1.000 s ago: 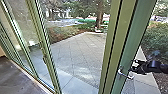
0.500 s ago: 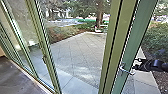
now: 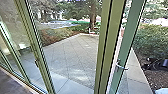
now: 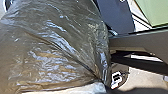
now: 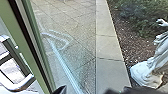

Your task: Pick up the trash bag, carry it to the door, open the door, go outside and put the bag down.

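The right gripper [image 3: 149,64] stands open in the head view, to the right of the door handle [image 3: 121,67] and apart from it. In the right wrist view, the silver handle [image 5: 18,86] shows beside the green door frame [image 5: 25,37]. A dark, see-through trash bag [image 4: 57,47] bulges large in the left wrist view. Its folds draw together at the left gripper [image 4: 103,85], which is shut on it. The green-framed glass door [image 3: 130,37] stands ajar, its edge a little away from the post [image 3: 108,47].
Beyond the glass lies a paved yard [image 3: 72,57], with bushes [image 3: 150,37] and a tree trunk [image 3: 92,16]. A pale kerb strip [image 3: 138,72] edges the soil on the right. White draped material [image 5: 147,73] lies beside that soil.
The head camera has shifted, moving the whole scene left. My right gripper has drawn away from the door handle, and the gap between door and post looks wider.
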### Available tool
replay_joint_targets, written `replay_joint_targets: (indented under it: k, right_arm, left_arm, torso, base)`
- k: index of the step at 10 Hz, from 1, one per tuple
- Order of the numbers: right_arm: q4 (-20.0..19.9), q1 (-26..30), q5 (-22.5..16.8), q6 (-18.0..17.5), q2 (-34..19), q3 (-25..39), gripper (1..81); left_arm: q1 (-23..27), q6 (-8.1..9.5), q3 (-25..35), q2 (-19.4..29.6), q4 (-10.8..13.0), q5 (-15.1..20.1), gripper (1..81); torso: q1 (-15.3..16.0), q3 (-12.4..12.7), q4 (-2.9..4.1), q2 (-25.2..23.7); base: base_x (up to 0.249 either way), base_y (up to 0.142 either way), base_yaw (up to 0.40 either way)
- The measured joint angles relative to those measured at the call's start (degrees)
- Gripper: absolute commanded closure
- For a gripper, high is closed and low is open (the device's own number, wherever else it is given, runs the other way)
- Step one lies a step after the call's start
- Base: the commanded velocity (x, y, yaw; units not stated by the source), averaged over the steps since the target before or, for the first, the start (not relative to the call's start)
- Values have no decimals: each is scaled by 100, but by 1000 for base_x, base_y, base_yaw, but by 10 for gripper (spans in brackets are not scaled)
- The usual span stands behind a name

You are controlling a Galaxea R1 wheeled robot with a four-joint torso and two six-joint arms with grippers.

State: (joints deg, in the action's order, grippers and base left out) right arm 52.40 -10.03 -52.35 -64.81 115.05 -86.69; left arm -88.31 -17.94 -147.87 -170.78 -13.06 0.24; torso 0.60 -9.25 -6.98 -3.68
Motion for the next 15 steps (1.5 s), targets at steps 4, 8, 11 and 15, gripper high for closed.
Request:
replay_joint_targets:
  k: [4, 8, 11, 15]
  right_arm:
    - [317, -167, 327, 254, -282, -355, 10]
    - [745, -173, 844, 397, -100, -1122, 10]
    - [1178, -189, 1142, 594, 90, -1882, 10]
    - [1602, -252, 1448, 844, 204, -2921, 10]
  left_arm:
    - [-17, 0, 0, 0, 0, 11, 811]
    - [-35, 1, 0, 16, -2, 11, 811]
    - [-48, 1, 0, 21, -2, 46, 811]
    - [-80, 1, 0, 18, -2, 79, 811]
  torso:
    - [5, 0, 0, 0]
    - [5, 0, 0, 0]
    - [5, 0, 0, 0]
    - [5, 2, 0, 0]
  base:
    - [0, 0, 0]
    - [0, 0, 0]
    - [0, 0, 0]
    - [0, 0, 0]
